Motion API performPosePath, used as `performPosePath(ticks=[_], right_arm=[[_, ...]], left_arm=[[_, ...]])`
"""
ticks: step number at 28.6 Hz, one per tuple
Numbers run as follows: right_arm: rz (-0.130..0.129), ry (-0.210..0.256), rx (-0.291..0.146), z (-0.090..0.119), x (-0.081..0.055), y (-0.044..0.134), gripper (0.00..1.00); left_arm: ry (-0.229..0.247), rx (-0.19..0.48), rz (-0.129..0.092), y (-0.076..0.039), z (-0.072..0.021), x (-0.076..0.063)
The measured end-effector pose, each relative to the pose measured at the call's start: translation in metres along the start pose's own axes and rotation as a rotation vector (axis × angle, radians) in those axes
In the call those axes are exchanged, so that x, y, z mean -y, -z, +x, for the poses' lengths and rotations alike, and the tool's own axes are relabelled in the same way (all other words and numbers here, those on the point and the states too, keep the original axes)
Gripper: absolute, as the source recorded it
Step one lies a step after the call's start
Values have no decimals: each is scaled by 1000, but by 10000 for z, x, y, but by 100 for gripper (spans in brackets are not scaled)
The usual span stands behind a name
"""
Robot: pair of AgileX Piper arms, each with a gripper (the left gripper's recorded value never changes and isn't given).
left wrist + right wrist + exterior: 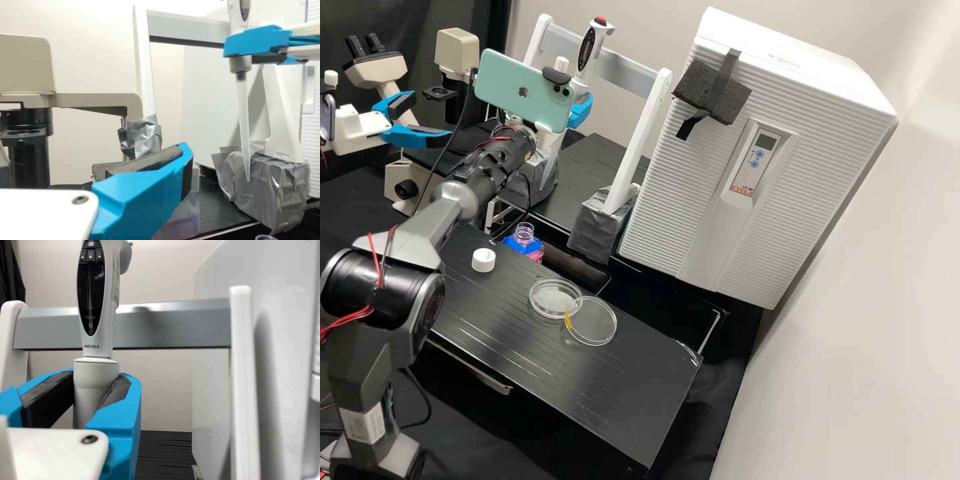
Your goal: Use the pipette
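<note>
A white pipette point(590, 43) with a red button hangs upright in front of the grey bar of the white stand point(633, 70). My right gripper point(92, 390) is shut on its lower body, both blue fingers pressed to the shaft; in the high view this gripper point(580, 107) sits behind a mint phone. The left wrist view shows the pipette's long clear tip point(243, 135) pointing down, well above the bench. My left gripper point(427, 120) is open and holds nothing, off to the left by the microscope. An uncapped bottle of pink liquid point(525, 241) stands on the bench below.
A white cap point(483, 260) lies by the bottle. A petri dish point(555, 297) and its lid point(592, 320) lie mid-tray, with a yellow strip between them. A big white ribbed appliance point(747, 153) fills the right. A microscope point(367, 73) stands at the far left. Taped stand feet point(270, 185).
</note>
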Motion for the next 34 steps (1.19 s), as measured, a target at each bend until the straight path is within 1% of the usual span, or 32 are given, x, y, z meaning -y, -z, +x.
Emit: performPosePath(ticks=[2, 4, 6, 8, 12, 13, 14, 17, 20, 25, 28, 32, 34], right_arm=[[19, -3, 8, -63, 39, -48, 0], [23, -2, -1, -154, 89, -69, 0], [7, 9, -4, -216, 141, -93, 0], [-3, 12, -4, -298, 199, -132, 0], [-10, 9, -1, -406, 262, -183, 0], [-15, -3, -3, -446, 269, -201, 0], [-17, -3, -2, -470, 287, -215, 0], [-21, -34, -13, -518, 299, -231, 0], [-22, -60, -21, -551, 322, -240, 0], [-25, -75, -22, -556, 366, -260, 0], [-26, -67, -12, -539, 412, -292, 0], [-36, -43, 5, -556, 489, -351, 0], [-39, -35, 9, -558, 514, -365, 0]], left_arm=[[6, 8, -1, -19, -4, 22], [20, 26, -1, -61, -3, 62], [35, 40, -2, -94, -8, 109], [70, 57, -7, -138, -22, 212], [127, 77, -19, -201, -56, 377], [146, 86, -22, -227, -75, 430], [162, 88, -25, -239, -92, 474], [198, 97, -30, -272, -139, 571], [222, 104, -18, -292, -202, 639], [246, 109, -20, -298, -270, 700], [242, 120, -26, -312, -297, 734], [268, 120, -31, -309, -342, 806], [276, 124, -29, -310, -352, 821]])
